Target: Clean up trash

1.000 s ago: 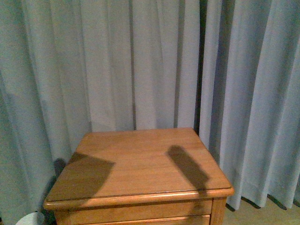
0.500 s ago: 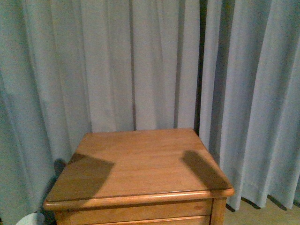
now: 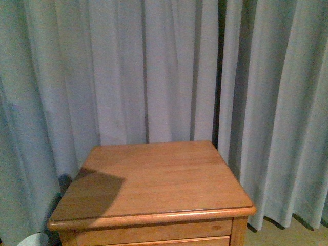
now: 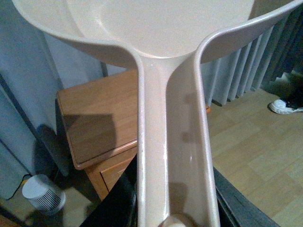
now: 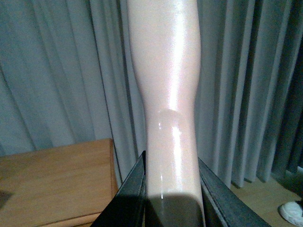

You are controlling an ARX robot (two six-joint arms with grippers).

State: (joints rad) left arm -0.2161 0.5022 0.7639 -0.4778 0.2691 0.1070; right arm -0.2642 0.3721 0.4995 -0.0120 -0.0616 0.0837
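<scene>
Trash shows in no view, so the step in hand looks like finding the paper wad first. After that, lay the lip of the dustpan (image 4: 173, 142) flat against wherever the wad lies and sweep slowly. Furthest left, a white ribbed canister (image 4: 42, 194) stands on the floor beside the wooden surface (image 3: 154, 174). The left pincer (image 4: 173, 205) is clamped narrow round the dustpan's handle. The right pincer (image 5: 171, 198) likewise grips a cream handle (image 5: 165, 71), whose working end is out of sight.

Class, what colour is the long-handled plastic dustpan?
The long-handled plastic dustpan is glossy pale cream, clearest in the left wrist view.
</scene>
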